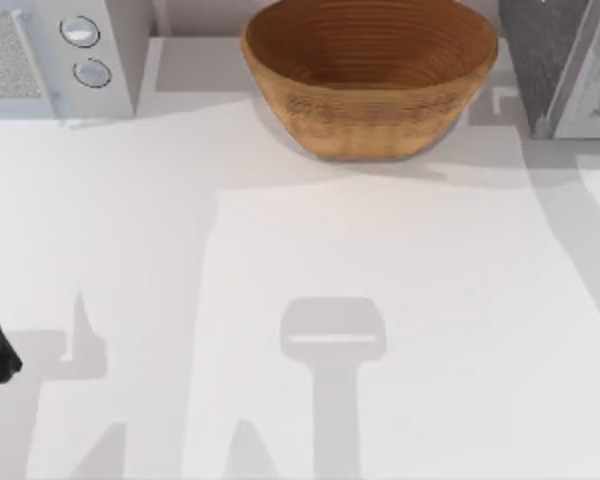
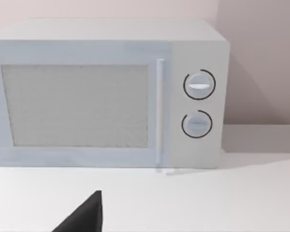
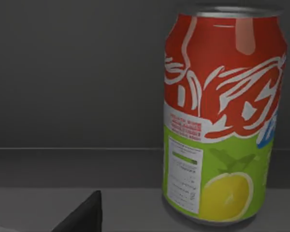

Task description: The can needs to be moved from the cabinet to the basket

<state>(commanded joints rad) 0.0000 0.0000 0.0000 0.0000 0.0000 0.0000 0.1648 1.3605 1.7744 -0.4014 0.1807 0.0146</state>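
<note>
Can [image 3: 222,116] stands upright inside the dark cabinet [image 1: 560,60], basket [image 1: 370,80] waits beside it, and both grippers' jaws can't be told.

White looping script is running across the red upper half of the can [image 3: 222,116], but its letters are not spelling out a word that can be made out. A small white label panel on the green lower half is carrying lines of print too fine to read.
</note>
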